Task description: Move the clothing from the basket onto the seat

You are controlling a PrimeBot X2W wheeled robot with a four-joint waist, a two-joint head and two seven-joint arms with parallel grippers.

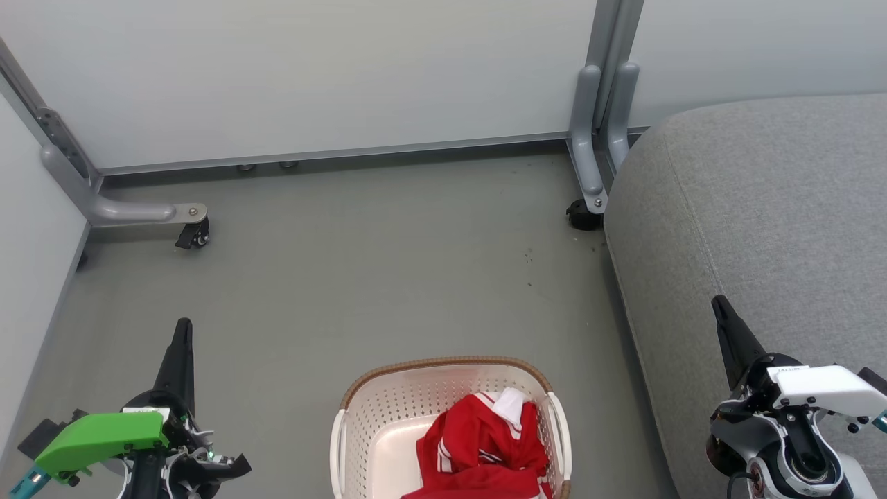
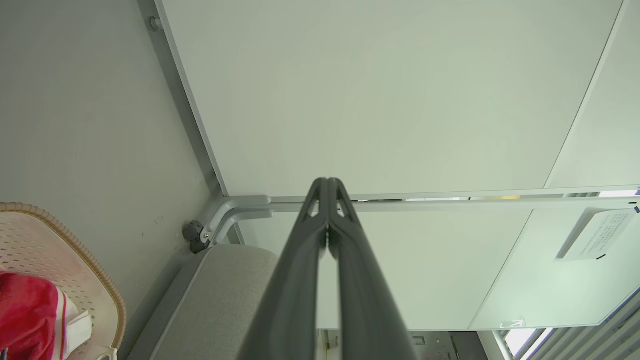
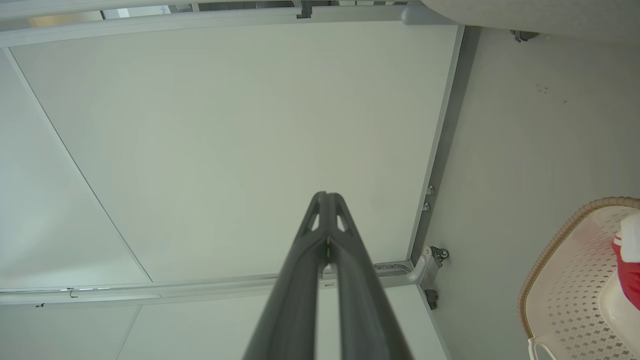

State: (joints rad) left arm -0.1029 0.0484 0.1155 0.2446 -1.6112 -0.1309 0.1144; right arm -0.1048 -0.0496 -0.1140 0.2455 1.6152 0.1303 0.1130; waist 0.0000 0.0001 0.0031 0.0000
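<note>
Red clothing (image 1: 485,450) with white stripes lies bunched in the cream basket (image 1: 367,416) at the bottom centre of the head view. The grey seat (image 1: 762,208) fills the right side. My left gripper (image 1: 183,326) is at the lower left over the floor, shut and empty, well left of the basket. My right gripper (image 1: 717,303) hangs over the seat's front part, shut and empty. In the left wrist view the shut gripper (image 2: 327,181) points at the wall panel, with the basket (image 2: 75,250), clothing (image 2: 25,315) and seat (image 2: 225,290) below. The right wrist view has the shut gripper (image 3: 326,195), basket (image 3: 555,260) and clothing (image 3: 631,270).
Pale wall panels stand behind on grey metal feet with castors (image 1: 194,235), (image 1: 585,215). Another panel closes the left side (image 1: 28,229). Grey floor (image 1: 360,277) lies between the basket, the panels and the seat.
</note>
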